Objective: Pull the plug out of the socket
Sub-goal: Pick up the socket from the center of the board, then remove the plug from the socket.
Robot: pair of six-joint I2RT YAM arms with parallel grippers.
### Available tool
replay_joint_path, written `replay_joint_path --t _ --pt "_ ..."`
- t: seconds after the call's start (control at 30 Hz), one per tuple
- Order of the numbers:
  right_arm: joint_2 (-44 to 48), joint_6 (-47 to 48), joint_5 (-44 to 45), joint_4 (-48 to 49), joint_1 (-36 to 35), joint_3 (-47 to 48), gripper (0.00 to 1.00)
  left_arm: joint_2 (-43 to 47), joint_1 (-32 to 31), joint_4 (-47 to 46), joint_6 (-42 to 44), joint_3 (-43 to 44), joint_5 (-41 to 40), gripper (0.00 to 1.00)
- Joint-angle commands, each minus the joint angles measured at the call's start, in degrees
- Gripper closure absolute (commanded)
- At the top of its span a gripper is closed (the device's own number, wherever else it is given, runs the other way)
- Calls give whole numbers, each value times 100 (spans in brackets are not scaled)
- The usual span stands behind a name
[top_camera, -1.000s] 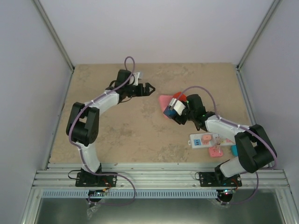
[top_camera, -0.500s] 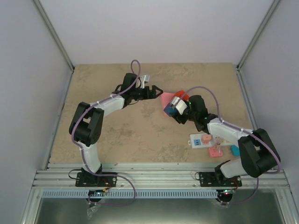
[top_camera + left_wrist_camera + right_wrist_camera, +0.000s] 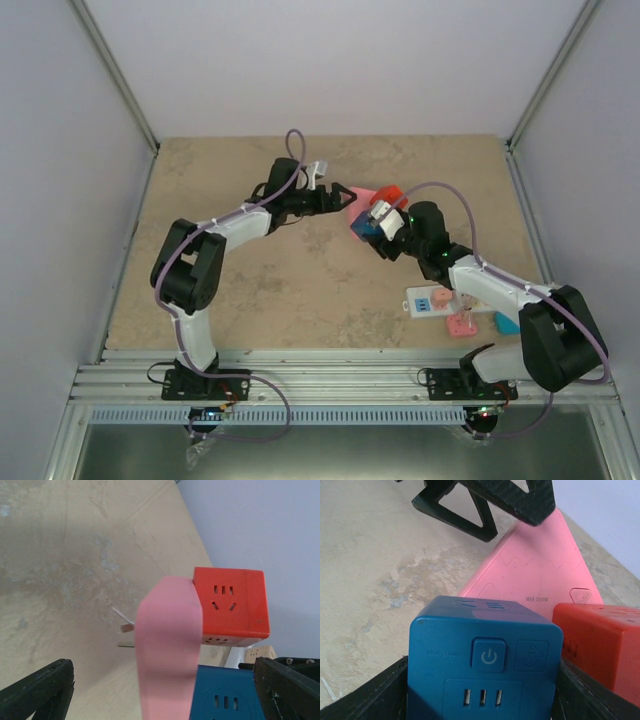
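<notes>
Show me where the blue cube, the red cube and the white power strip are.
blue cube (image 3: 487, 672): right wrist view, front face, just below the power button.
red cube (image 3: 227, 605): left wrist view, the face with the slots.
white power strip (image 3: 432, 300): top view, its left end, by the blue outlets.

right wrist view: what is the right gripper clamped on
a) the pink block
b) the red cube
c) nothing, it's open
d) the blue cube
d: the blue cube with the power button sits between the two fingers of the right gripper, while the red cube is off to one side and the pink block lies beyond it.
</notes>
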State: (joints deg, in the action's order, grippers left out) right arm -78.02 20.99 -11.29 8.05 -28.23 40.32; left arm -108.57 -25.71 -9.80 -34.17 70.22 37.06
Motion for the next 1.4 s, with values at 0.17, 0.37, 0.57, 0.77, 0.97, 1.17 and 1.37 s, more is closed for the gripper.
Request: replay_joint_path --t 0.17,0.37,0.57,0.77,0.97,1.17,1.37 --pt "302 -58 -82 576 -52 185 34 -61 -249 -228 -122 91 65 6" --pt "347 -116 -190 542 -82 217 34 -131 -298 -202 -202 250 150 12" --pt "392 -199 -140 530 -135 257 34 -138 -355 -245 -258 261 196 16" --pt "430 -233 -272 496 -139 278 35 -74 -389 -356 -330 206 203 13" --pt "418 -325 -190 469 -156 341 35 -104 -430 -364 -349 206 144 9" --pt "443 -436 -319 338 -157 455 35 -90 -448 -341 -354 220 43 9" --pt "475 -541 -378 179 -152 591 35 -25 -454 -307 -328 275 -93 13"
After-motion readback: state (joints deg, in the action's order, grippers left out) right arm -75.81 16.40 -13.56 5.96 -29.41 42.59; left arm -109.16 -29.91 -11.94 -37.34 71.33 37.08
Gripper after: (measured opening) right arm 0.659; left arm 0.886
